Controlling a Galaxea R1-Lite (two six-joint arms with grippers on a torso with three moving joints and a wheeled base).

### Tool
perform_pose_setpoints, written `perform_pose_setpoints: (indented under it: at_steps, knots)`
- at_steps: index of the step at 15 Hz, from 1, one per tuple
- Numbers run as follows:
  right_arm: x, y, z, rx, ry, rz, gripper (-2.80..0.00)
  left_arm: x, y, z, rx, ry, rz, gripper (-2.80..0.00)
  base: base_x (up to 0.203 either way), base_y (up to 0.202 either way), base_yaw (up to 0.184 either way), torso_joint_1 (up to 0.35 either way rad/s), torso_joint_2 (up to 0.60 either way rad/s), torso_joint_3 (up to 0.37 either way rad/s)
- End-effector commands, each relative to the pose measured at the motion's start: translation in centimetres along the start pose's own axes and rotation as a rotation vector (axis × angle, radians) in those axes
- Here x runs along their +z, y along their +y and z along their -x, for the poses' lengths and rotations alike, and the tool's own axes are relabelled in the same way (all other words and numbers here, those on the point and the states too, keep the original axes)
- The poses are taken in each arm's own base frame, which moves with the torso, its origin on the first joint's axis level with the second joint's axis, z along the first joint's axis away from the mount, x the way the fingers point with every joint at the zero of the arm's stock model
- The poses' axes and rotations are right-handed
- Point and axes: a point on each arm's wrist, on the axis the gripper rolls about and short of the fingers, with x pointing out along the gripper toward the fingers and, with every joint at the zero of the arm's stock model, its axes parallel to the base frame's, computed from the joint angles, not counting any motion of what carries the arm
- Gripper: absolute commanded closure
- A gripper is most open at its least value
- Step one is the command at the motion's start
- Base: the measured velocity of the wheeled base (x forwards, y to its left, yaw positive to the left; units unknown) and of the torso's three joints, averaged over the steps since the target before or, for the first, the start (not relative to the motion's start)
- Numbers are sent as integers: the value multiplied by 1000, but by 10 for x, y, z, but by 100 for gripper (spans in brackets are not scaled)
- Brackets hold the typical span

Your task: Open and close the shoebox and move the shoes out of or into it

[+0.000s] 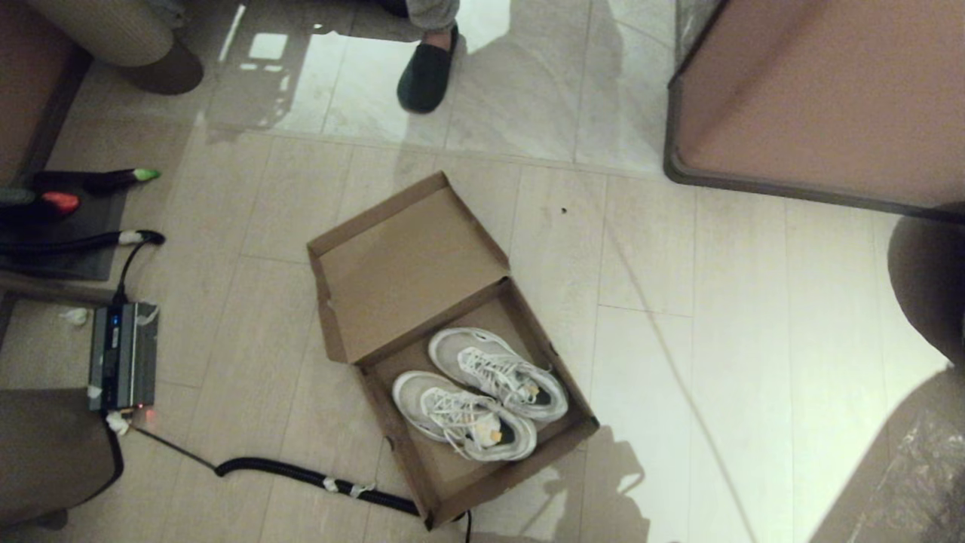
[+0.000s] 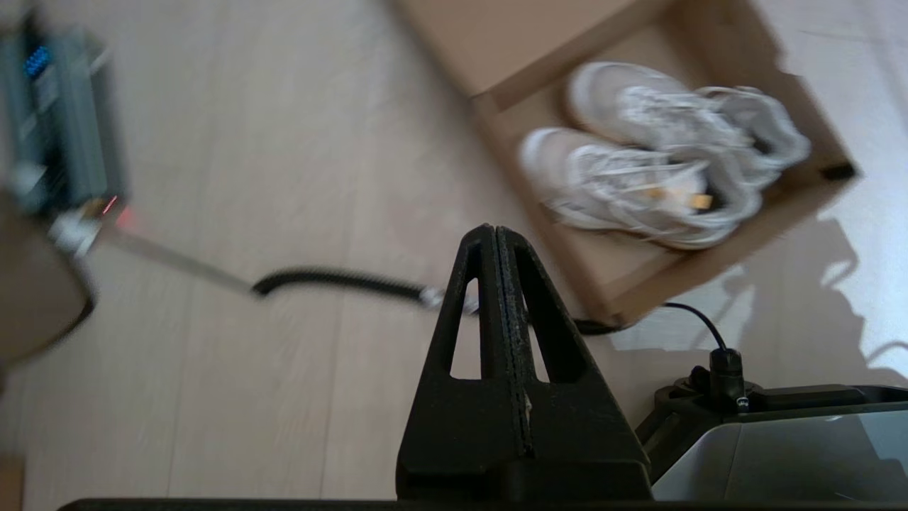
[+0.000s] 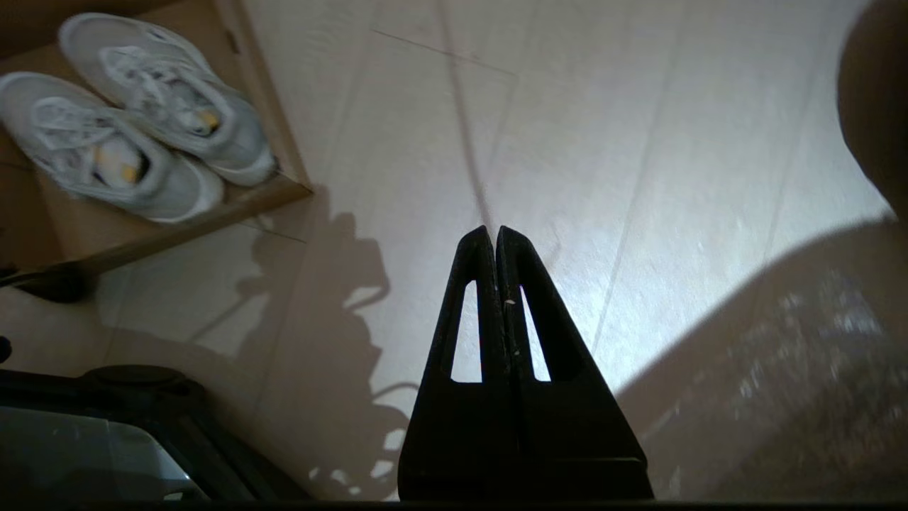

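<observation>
Brown cardboard shoebox (image 1: 445, 354) on pale floor, lid open; white lace-up shoes (image 1: 479, 394) side by side inside. Left gripper (image 2: 496, 234), right gripper (image 3: 494, 234) closed, empty, well apart. Probably lid-closing or removal left.

Pale tile floor (image 1: 678, 249), pinkish-brown cabinet (image 1: 822, 90), bright glare patches

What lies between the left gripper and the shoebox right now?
In the left wrist view, only bare floor and a black coiled cable lie between the shut left gripper and the open shoebox, which holds the shoes.
</observation>
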Motion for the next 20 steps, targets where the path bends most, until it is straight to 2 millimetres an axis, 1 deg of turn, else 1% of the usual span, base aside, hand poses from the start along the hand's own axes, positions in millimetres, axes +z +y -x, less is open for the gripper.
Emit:
perform_pose_setpoints:
  at_steps: [1,2,20]
  knots:
    - [0,0,0,1,2,1,0,0,0,0,0,0,0,0,0,-10,132,2,5,0]
    - [0,0,0,2,0,-1,0,0,0,0,1,0,0,0,-2,-4,98,2,2,3]
    - [0,0,0,2,2,-16,0,0,0,0,6,0,12,0,0,0,0,0,0,0]
